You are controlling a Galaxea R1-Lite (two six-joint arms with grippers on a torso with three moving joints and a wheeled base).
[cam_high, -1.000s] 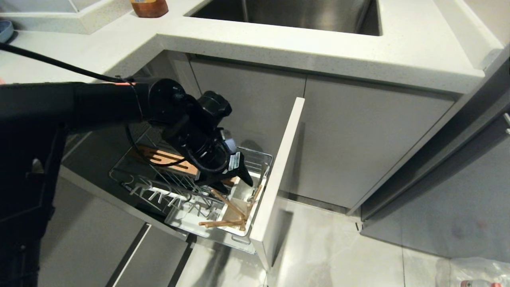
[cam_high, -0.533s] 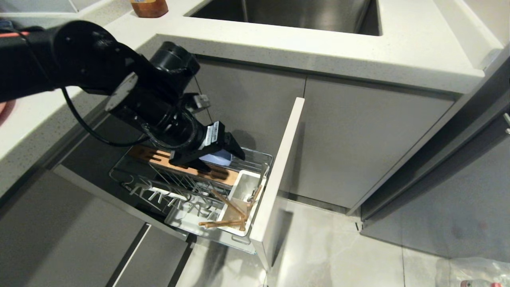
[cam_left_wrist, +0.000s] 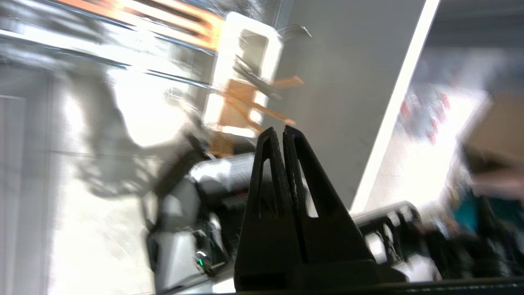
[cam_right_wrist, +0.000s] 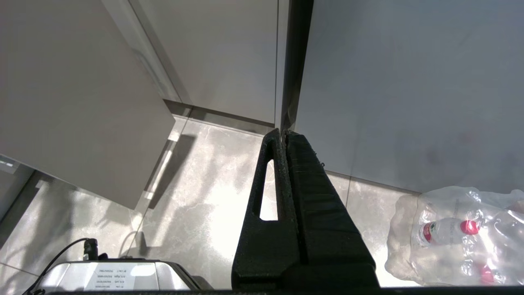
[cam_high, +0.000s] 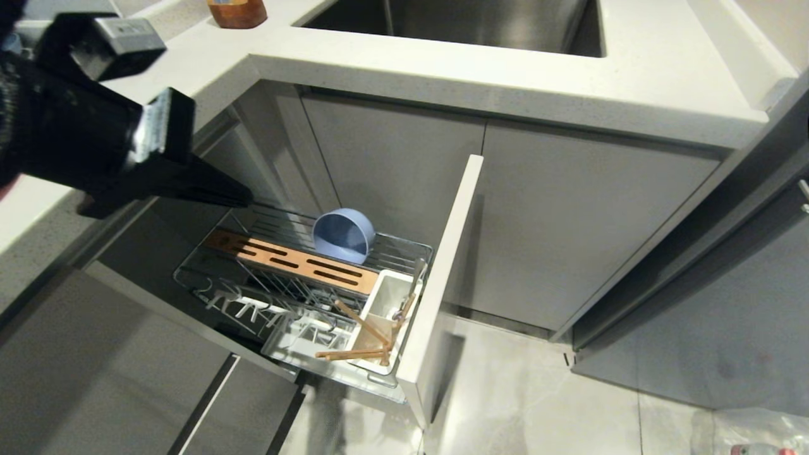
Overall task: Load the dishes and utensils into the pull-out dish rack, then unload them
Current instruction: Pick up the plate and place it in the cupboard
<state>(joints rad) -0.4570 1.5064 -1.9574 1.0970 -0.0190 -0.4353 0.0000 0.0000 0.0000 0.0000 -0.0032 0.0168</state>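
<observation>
The pull-out dish rack (cam_high: 208, 287) stands drawn out under the counter, its pale grey front panel (cam_high: 442, 278) on the right. A pale blue bowl (cam_high: 344, 235) lies on its side on the wire behind the copper-brown strip (cam_high: 297, 262). A few wooden sticks and a grey utensil (cam_high: 412, 285) lean in the white caddy (cam_high: 382, 297). My left gripper (cam_high: 243, 199) hangs shut and empty above the rack's back left corner, clear of the bowl. In the left wrist view its shut gripper (cam_left_wrist: 281, 130) points toward the wooden sticks. My right gripper (cam_right_wrist: 283, 133) is shut, parked low above the floor.
A white countertop (cam_high: 505, 82) with a steel sink (cam_high: 474, 25) runs above the rack, and a brown jar (cam_high: 237, 11) stands at its back. Closed grey cabinet doors (cam_high: 569, 215) are on the right. A pack of water bottles (cam_right_wrist: 458, 233) lies on the tiled floor.
My left gripper has let go of the bowl, risen up and to the left out of the rack, and shut. The bowl now rests uncovered in the rack.
</observation>
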